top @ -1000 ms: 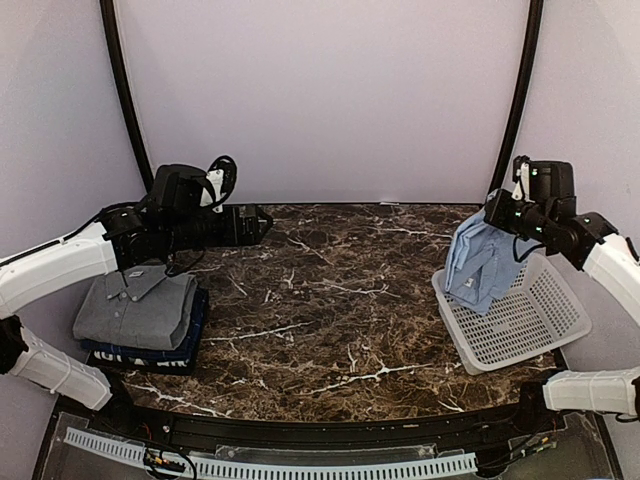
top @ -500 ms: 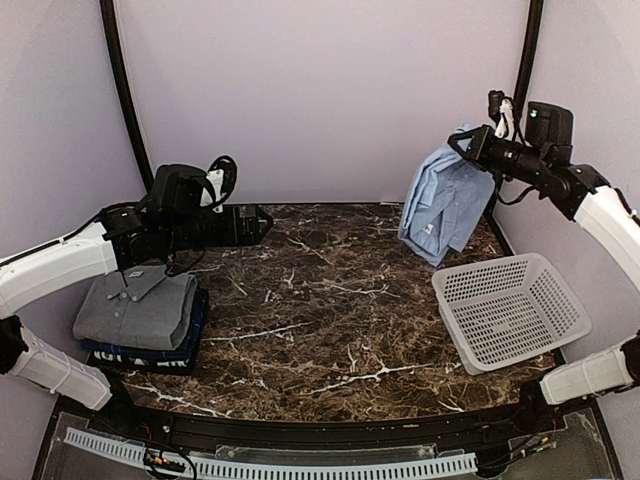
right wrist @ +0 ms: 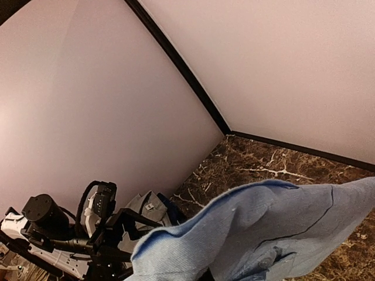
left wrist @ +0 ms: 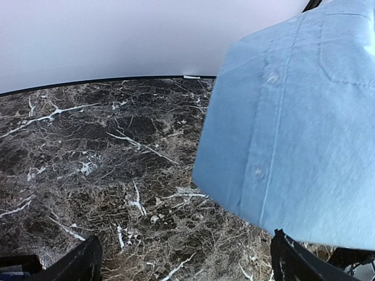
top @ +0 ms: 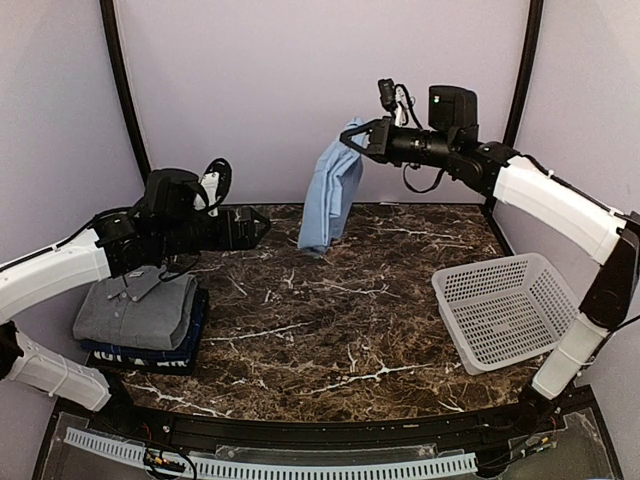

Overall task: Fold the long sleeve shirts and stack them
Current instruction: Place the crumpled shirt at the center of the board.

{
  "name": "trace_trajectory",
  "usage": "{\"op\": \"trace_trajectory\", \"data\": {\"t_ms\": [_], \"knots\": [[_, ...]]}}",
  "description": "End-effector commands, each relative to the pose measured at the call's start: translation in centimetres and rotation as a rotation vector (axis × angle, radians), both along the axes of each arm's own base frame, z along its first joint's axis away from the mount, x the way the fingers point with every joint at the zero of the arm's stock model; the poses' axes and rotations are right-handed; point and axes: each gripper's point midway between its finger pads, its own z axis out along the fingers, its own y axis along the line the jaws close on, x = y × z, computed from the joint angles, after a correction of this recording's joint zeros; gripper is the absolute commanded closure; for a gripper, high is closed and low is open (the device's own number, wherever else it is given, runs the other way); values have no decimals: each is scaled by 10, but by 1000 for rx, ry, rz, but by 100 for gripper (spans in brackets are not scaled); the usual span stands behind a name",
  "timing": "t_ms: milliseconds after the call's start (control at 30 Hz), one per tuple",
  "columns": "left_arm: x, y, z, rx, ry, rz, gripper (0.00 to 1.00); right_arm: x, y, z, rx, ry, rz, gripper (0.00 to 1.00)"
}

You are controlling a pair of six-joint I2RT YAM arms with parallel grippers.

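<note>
Hanging from the right gripper (top: 352,140), the blue shirt (top: 328,195) drapes in a long fold over the middle of the tabletop's (top: 330,330) far edge. The gripper is clamped tight on the cloth at its top. Whether the hem touches the marble I cannot tell. The left gripper (top: 262,225) hovers over the left side of the tabletop, pointing toward the blue shirt, its jaws spread wide and grasping nothing. In the left wrist view the button placket fills the right side, just beyond the fingers (left wrist: 79,266). At the left edge the grey shirt (top: 135,310) lies folded, collar up, on the folded navy shirt (top: 190,345). The basket (top: 495,265) sits at the right edge, well apart from the shirts.
</note>
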Motion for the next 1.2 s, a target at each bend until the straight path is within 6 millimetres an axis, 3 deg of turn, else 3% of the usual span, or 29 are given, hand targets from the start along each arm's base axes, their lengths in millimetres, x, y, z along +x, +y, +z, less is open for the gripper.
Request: {"op": "trace_trajectory", "data": {"t_ms": [0,200,333,467,700,767,833,900,967,1067,1167], "knots": [[-16,-8,15,-57,-44,-107,1,-1,25,-1,40,-5,51,100],[-49,-42,16,-140,-16,-374,1,3,22,-50,-82,64,-55,100],[-65,-60,14,-146,-6,-490,1,-16,14,-55,-156,54,-104,100],[-67,-64,14,-148,-10,-505,1,-33,10,-77,-262,101,-128,100],[-60,-65,21,-187,-35,-474,1,-26,39,-160,-414,238,-68,100],[-52,-61,19,-176,-34,-420,1,-18,56,-191,-443,273,-37,100],[-44,-53,15,-145,-24,-353,1,-13,73,-207,-442,286,-3,99],[-38,-44,11,-115,-14,-294,1,-8,91,-235,-460,317,32,87],[-36,-37,8,-92,-6,-259,1,-5,104,-243,-458,325,55,75],[-37,-28,5,-70,0,-221,1,-4,112,-239,-440,304,59,56],[-37,-22,-4,-47,15,-200,1,-3,103,-232,-450,274,19,44]]}}
